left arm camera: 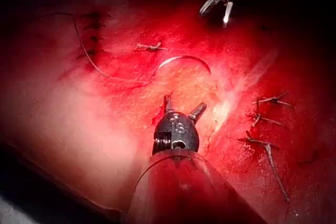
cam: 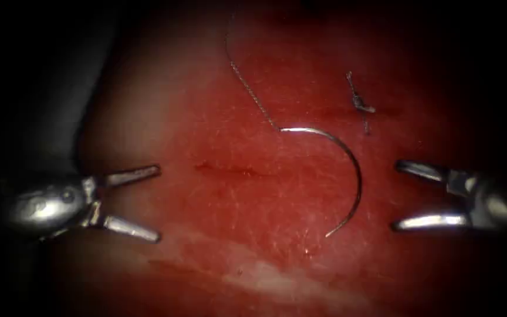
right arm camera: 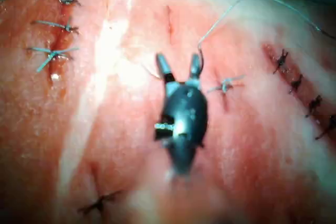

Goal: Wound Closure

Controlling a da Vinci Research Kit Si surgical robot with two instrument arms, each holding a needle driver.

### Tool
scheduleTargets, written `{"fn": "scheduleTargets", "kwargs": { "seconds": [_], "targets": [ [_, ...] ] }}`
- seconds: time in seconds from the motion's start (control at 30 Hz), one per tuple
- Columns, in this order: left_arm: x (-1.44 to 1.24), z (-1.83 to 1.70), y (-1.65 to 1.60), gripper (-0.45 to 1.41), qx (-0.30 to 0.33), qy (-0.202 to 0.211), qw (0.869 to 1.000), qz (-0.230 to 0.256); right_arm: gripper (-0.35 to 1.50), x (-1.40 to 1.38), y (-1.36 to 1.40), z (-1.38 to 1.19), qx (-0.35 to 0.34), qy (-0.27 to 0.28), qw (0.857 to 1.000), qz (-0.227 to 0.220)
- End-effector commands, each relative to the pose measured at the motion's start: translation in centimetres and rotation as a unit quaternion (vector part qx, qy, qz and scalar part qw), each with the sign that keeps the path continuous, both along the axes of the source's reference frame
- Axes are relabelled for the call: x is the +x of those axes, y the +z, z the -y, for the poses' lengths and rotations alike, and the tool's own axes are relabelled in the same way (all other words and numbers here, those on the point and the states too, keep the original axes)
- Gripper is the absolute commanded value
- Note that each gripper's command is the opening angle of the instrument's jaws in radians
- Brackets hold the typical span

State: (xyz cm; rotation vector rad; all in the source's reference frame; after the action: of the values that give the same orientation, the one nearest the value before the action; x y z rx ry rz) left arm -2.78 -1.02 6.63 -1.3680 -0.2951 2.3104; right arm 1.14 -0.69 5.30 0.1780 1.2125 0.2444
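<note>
The curved needle [cam: 356,170] lies loose on the tissue [cam: 265,246], to the right of the short cut [cam: 227,170], and neither tool holds it. Its thread [cam: 247,85] runs from the swaged end up and away over the tissue. My left tool [cam: 158,203] stands open left of the cut and holds nothing. My right tool [cam: 395,195] stands open just right of the needle, also holding nothing. The left wrist view has the left tool [left arm camera: 182,108] open, short of the needle [left arm camera: 184,57]. The right wrist view has the right tool [right arm camera: 179,64] open near the thread [right arm camera: 236,4].
A tied stitch with cut ends [cam: 360,104] sits above the needle, right of the cut. Rows of older stitches [left arm camera: 262,114] [right arm camera: 52,24] [right arm camera: 299,82] mark other parts of the tissue. The tissue around the cut is reddish.
</note>
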Motion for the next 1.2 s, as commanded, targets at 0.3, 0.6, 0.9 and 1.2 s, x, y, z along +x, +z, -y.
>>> {"fn": "scheduleTargets", "kwargs": {
  "seconds": [0.3,0.6,0.9,1.2],
  "targets": [
    [-0.94,0.17,-0.08,0.69,0.002,-0.048,0.998,-0.049,0.41,0.01,-0.02,0.04,0.021,0.015,0.999,0.046],
    [-1.48,0.19,0.06,0.85,0.013,-0.053,0.99,-0.133,0.41,-0.04,-0.04,0.05,0.032,0.031,0.996,0.076],
    [-1.74,0.17,0.36,0.8,0.037,-0.08,0.982,-0.168,0.41,-0.18,-0.08,0.0,0.037,0.052,0.993,0.095],
    [-1.99,0.25,0.68,0.75,0.054,-0.078,0.982,-0.166,0.69,-0.24,-0.09,0.0,0.05,0.086,0.988,0.122]
  ]
}}
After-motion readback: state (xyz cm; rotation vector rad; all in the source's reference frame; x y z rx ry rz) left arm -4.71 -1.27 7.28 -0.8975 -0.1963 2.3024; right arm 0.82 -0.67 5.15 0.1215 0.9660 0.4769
